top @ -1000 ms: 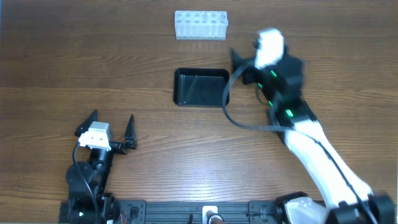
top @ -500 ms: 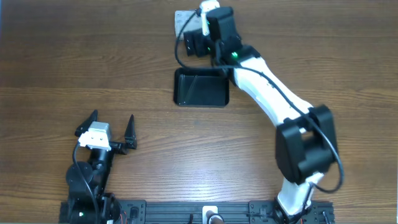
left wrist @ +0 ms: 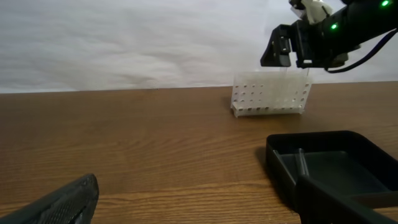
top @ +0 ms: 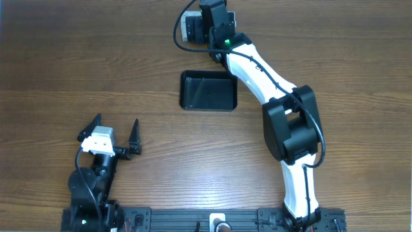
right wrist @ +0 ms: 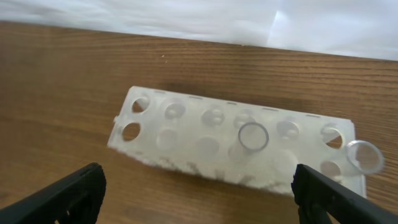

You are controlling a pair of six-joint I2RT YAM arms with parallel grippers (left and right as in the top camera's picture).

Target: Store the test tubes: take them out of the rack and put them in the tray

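Observation:
The clear plastic rack (right wrist: 205,146) stands at the far side of the table, partly covered by my right arm in the top view (top: 187,27). Two clear test tubes stand upright in it: one near its middle (right wrist: 253,136), one at an end (right wrist: 365,156). My right gripper (right wrist: 199,205) hangs open just above the rack (left wrist: 272,93) with nothing between its fingers; it also shows from the side (left wrist: 292,46). The black tray (top: 208,91) lies nearer than the rack, with one tube (left wrist: 302,163) lying in it. My left gripper (top: 109,132) rests open near the front left.
The bare wooden table stretches wide to the left of the tray and rack. The right arm (top: 270,77) arcs over the table right of the tray. A white wall (left wrist: 124,43) stands behind the table's far edge.
The right arm has swung from beside the tray's right edge, leftward and farther back, to above the rack. The left arm has not moved.

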